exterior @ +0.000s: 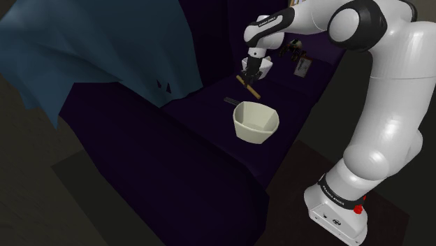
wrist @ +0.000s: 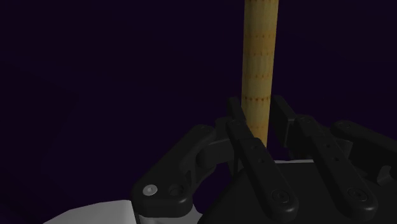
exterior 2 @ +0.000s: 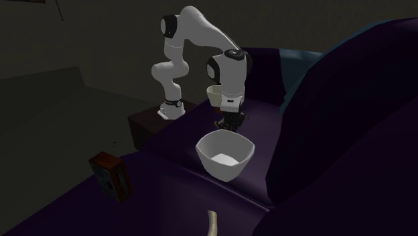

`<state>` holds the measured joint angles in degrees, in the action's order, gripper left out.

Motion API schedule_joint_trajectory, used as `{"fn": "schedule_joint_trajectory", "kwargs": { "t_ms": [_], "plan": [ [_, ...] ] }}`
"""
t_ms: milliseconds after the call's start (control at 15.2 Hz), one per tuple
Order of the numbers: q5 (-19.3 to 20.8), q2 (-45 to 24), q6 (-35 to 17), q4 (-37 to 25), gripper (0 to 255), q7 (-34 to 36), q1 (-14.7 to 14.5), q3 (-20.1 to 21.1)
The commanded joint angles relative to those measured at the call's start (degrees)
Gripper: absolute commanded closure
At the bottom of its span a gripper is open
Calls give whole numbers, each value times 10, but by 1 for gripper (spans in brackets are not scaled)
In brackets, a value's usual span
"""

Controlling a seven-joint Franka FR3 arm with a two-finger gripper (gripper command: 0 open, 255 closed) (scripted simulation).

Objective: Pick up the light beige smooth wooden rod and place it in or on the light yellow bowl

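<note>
- Rod (exterior: pixel 248 85): yellowish tan with faint grain bands, clamped in the tool (exterior: pixel 249 78). In the shoulder view its long axis is tilted and runs from about 10 o'clock to 4 o'clock, with the lower end towards the bowl (exterior: pixel 256 122).
- Rod position: at the bowl's 12 o'clock in the shoulder view, near the rim but apart from it, over the dark purple sofa seat (exterior: pixel 209 140). Contact with the seat cannot be confirmed.
- Wrist view: the rod (wrist: pixel 259 63) passes between the black fingers (wrist: pixel 245 137) and projects straight out beyond their tips.
- Tool state: jaws narrow, clasping the rod on both sides.
- Arm (exterior: pixel 391 84): rises from the stand (exterior: pixel 335 213) at the frame's 4 o'clock, bends over and reaches towards 10 o'clock, wrist turned down.
- Second exterior view: the tool (exterior 2: pixel 228 124) hangs at 12 o'clock of the pale bowl (exterior 2: pixel 226 153), pointing down.
- Other items: blue cloth (exterior: pixel 98 49) draped at the shoulder view's 10 o'clock; a small brown box (exterior 2: pixel 109 175) at the bowl's 1 o'clock.
</note>
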<state>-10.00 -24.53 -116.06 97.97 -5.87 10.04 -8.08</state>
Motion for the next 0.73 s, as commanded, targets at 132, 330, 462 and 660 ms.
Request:
{"fn": "schedule_joint_trajectory", "kwargs": {
  "t_ms": [132, 330, 462, 660],
  "plan": [
    [-2, -5, 0, 1, 255, -2, -1, 3],
    [-1, 0, 7, -2, 255, 0, -2, 2],
    [1, 7, 19, -8, 255, 2, -2, 1],
    [3, 16, 38, -19, 255, 5, -2, 1]
  ]
}}
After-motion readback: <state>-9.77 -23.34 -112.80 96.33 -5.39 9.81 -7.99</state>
